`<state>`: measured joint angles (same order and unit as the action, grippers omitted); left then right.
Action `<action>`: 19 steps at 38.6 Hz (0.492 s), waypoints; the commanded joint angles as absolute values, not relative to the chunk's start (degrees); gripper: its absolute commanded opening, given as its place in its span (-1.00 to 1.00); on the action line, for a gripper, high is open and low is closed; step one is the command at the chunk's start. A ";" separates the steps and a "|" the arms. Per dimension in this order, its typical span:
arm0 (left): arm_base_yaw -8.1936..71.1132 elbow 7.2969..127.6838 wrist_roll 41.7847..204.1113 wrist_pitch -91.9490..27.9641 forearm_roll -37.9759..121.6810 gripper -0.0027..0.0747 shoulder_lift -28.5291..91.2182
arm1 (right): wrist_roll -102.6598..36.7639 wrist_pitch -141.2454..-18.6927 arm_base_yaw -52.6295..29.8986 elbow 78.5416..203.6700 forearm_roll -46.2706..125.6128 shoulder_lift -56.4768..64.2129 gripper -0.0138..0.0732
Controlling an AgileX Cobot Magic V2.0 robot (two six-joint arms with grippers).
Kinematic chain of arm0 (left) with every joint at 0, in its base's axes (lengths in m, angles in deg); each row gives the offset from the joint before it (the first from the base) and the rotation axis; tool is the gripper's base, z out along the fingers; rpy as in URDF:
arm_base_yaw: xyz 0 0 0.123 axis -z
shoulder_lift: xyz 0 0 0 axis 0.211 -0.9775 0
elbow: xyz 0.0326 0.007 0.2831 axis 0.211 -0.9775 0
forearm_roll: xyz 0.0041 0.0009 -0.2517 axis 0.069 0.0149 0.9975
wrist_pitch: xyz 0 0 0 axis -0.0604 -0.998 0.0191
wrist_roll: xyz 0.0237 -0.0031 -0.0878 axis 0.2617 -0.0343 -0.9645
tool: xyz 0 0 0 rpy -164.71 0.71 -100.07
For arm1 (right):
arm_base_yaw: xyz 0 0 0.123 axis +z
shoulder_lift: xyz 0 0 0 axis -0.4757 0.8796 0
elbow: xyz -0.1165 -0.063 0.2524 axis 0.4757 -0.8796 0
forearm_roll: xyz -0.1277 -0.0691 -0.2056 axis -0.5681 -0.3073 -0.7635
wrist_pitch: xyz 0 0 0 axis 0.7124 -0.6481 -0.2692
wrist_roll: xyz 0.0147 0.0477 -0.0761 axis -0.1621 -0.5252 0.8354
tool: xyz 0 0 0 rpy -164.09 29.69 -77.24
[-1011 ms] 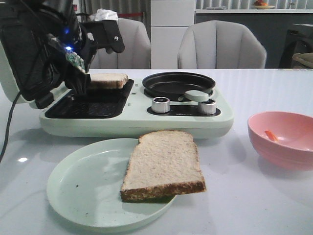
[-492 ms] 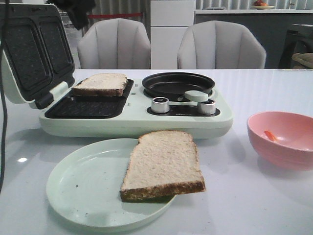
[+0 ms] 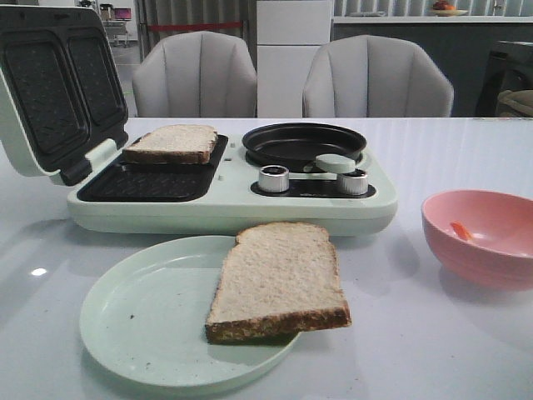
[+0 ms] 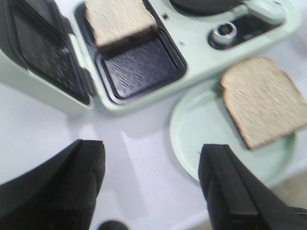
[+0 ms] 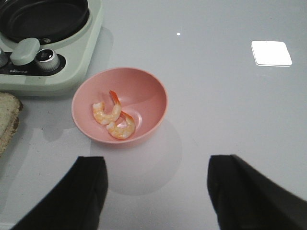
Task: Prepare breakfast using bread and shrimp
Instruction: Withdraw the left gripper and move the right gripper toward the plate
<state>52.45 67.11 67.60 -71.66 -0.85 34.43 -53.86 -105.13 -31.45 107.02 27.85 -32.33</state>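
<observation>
Appliance: pale green breakfast maker [image 3: 225, 208] at centre-far of white table [image 3: 433, 333]; lid [image 3: 50, 92] up, tilted back to the left, w/ two dark ribbed plates inside.
Grill tray: dark sandwich plate [image 3: 154, 179] in left half of the unit, exposed.
Bread 1: toasted-edge slice [image 3: 173, 142] lying on far part of the grill tray, near part of tray bare; also seen in left wrist view [image 4: 120, 21].
Bread 2: second slice [image 3: 279, 279] on pale green plate [image 3: 150, 321], near side of table; sits on right part of plate, right edge overhanging the rim.
Frying pan: small black pan [image 3: 304, 143] in right half of the unit; two silver knobs [image 3: 273, 178] just in front of it.
Shrimp: two curled orange-pink pcs [image 5: 114, 119] touching each other in pink bowl [image 5: 144, 91], right of the appliance, near the front view's right edge.
Left gripper [image 4: 151, 189]: above table to the left-near of the plate, fingers part open, nothing between them.
Right gripper [image 5: 156, 191]: above table on near side of pink bowl, fingers apart, holding nothing.
Background: two grey chairs [image 3: 375, 79] beyond the table.
</observation>
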 commanded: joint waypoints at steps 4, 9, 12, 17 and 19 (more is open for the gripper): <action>52.89 61.88 68.20 -68.52 4.33 0.31 43.46 | -53.49 -100.97 -31.37 108.44 28.14 -31.33 0.58; 52.89 59.65 68.20 -68.43 5.46 0.31 48.11 | -53.49 -101.41 -31.37 108.44 28.14 -31.33 0.58; 52.89 59.22 68.20 -68.27 5.46 0.31 49.67 | -53.49 -101.48 -31.37 108.43 29.35 -31.19 0.58; 52.89 59.12 68.20 -68.13 5.35 0.31 50.17 | -53.22 -103.35 -31.26 108.43 37.04 -28.78 0.58; 52.89 59.12 68.20 -68.02 5.35 0.31 50.07 | -51.74 -105.14 -31.15 108.43 41.45 -26.84 0.58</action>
<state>52.45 57.69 68.34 -72.11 5.53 50.07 -53.60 -106.47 -31.45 107.02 34.52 -30.19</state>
